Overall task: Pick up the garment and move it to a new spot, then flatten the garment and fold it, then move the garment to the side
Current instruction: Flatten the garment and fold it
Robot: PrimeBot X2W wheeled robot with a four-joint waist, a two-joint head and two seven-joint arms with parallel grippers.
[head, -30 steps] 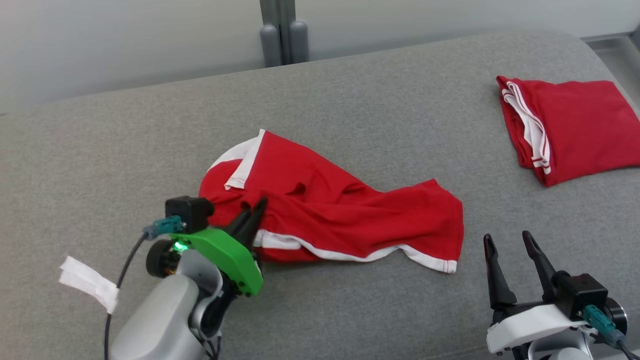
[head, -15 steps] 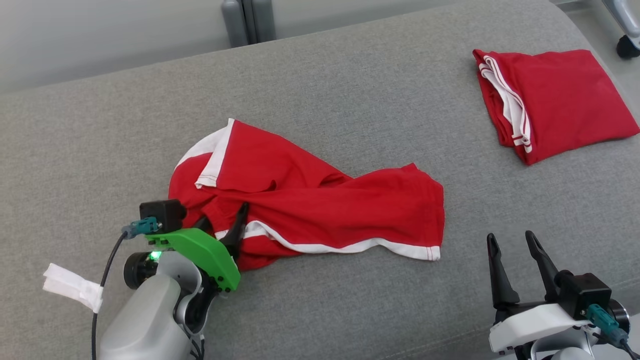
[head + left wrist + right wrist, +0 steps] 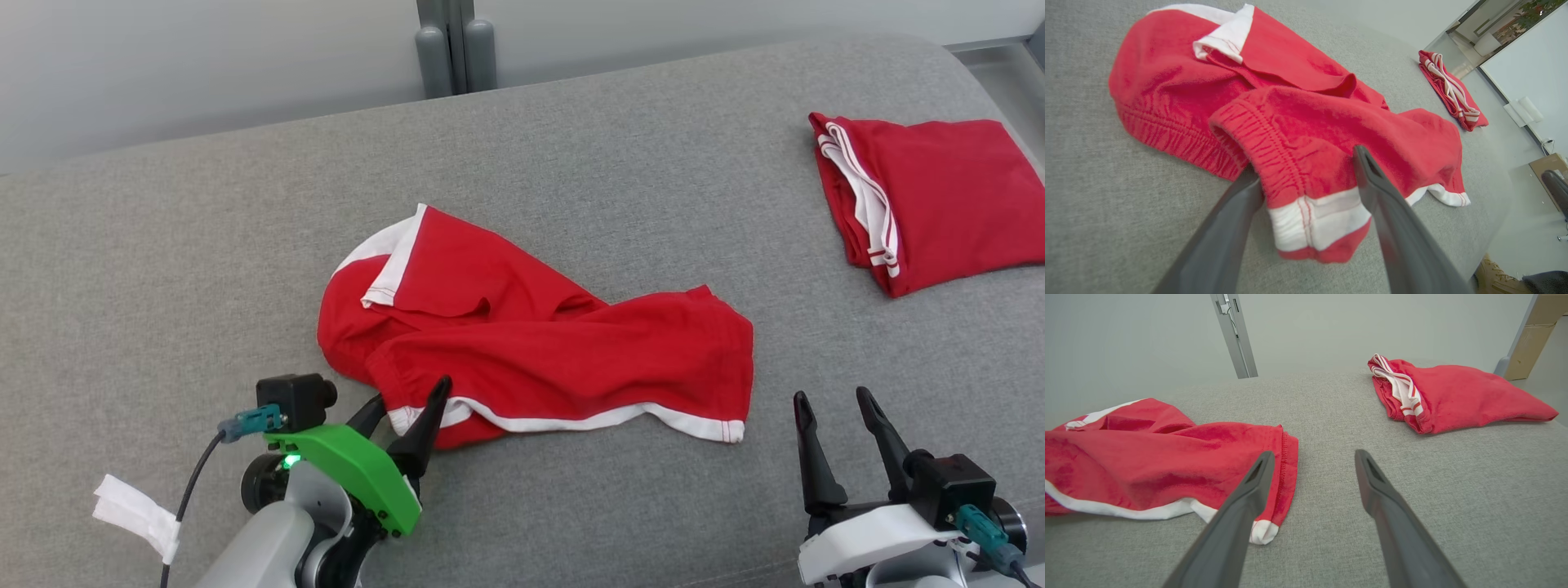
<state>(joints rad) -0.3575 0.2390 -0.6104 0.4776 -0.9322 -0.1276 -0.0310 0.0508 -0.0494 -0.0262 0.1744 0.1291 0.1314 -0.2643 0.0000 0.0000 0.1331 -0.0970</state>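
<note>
1 garment [image 3: 555, 351] | near corner between spread left gripper [image 3: 411, 392] jaws

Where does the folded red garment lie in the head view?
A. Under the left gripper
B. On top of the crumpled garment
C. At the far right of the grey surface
C: the folded red garment lies at the far right of the grey surface, apart from the crumpled garment.

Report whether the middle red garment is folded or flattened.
Neither: the garment lies crumpled, twisted in the middle, with fabric bunched and overlapping.
</note>
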